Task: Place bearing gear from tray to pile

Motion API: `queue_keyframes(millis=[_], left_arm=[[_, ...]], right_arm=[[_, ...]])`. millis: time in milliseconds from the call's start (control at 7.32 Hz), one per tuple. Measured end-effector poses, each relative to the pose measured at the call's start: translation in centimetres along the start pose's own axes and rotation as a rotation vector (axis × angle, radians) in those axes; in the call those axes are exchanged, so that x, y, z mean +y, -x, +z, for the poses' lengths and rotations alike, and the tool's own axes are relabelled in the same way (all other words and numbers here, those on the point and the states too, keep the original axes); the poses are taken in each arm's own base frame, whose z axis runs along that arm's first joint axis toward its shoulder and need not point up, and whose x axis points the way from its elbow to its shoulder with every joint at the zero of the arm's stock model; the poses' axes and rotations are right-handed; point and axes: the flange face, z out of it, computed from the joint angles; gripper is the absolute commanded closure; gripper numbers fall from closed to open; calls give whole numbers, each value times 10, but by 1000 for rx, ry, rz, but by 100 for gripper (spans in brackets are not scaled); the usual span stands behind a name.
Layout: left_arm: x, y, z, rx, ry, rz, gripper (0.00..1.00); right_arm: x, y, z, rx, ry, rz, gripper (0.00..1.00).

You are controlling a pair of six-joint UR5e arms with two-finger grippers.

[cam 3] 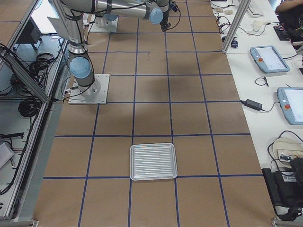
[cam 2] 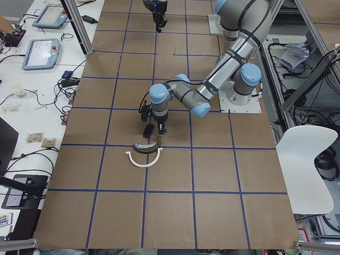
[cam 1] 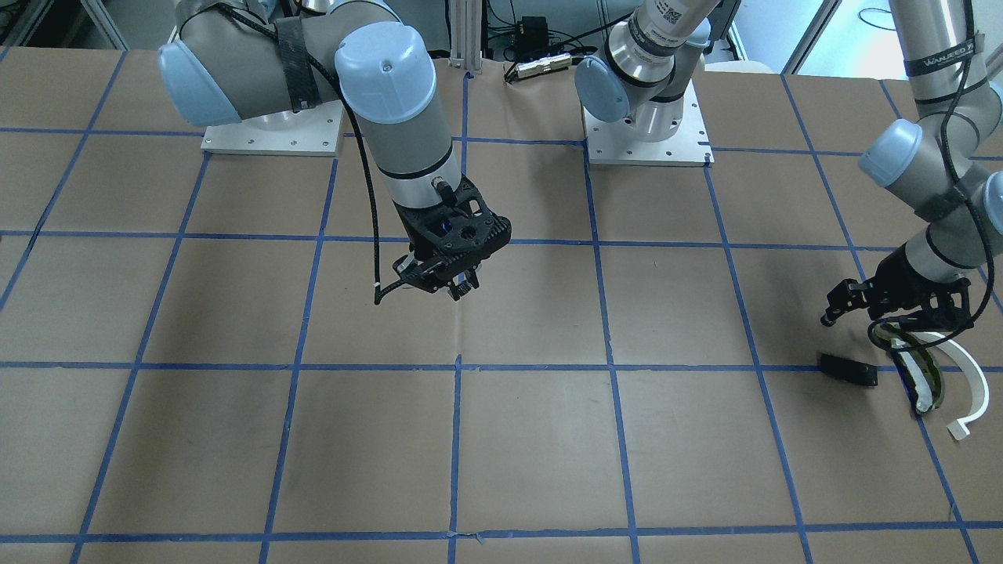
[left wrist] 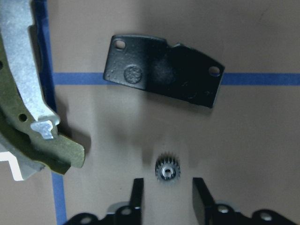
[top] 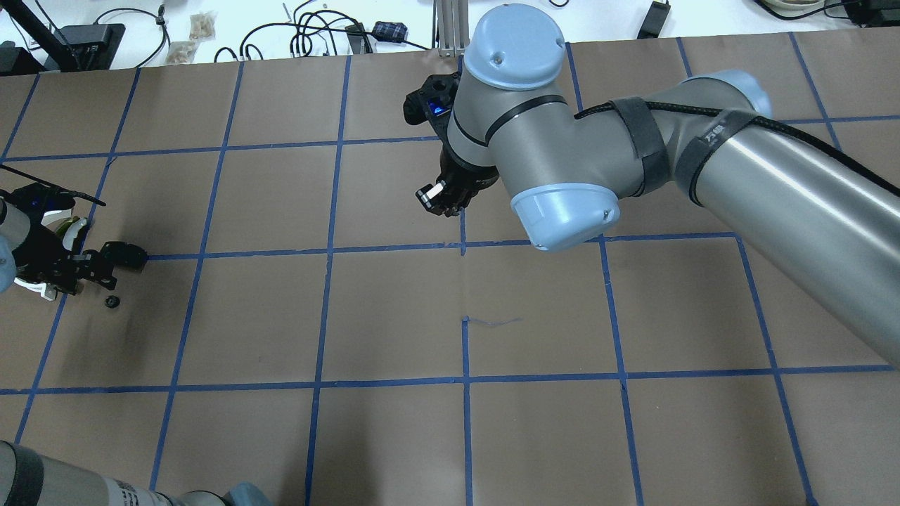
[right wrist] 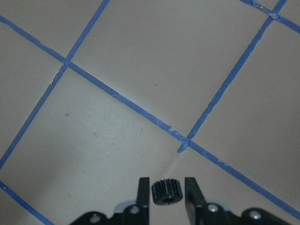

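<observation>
The left pincer (left wrist: pixel 167 182) was wide open and empty over the gear (left wrist: pixel 166 169), which lay on the worktop (left wrist: pixel 253 150) near the black plate (left wrist: pixel 161 70) of the pile (left wrist: pixel 28 136), not touching it. I think it should go straight up so no finger bumps the gear. The gear lay flat, hole up, round with no long side, and the right pincer (right wrist: pixel 166 180), far away, pinched a second gear (right wrist: pixel 166 193).

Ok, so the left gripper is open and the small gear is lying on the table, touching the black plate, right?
Not quite. The left gripper is open and the small gear does lie on the table, but it sits apart from the black plate. The left wrist view shows bare paper between them.
</observation>
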Motion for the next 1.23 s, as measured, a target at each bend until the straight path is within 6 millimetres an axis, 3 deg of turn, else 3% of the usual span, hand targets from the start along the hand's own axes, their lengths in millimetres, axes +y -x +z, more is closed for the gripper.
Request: queue_keyframes(millis=[273,546,683,820,1093,1230], left_arm=[[-17,-15,-19,1,-23,4,16],[-48,-71,-47,1,-32,-27,12],[-61,-113,-60,9,-23,-63,8],[-71,-154,-68,16,-21,-93,8],[-88,-260,-76,40,-39,-105,8],[-92,-313,-80,49,-58,-118,8]], right_arm=[[1,0,1,6,1,3,0],[0,-7,-8,34,-1,0,0],[6,-13,-29,59,10,12,0],[20,-25,-63,91,48,42,0],[59,-68,-145,172,138,138,0],[71,-86,-175,196,138,179,0]])
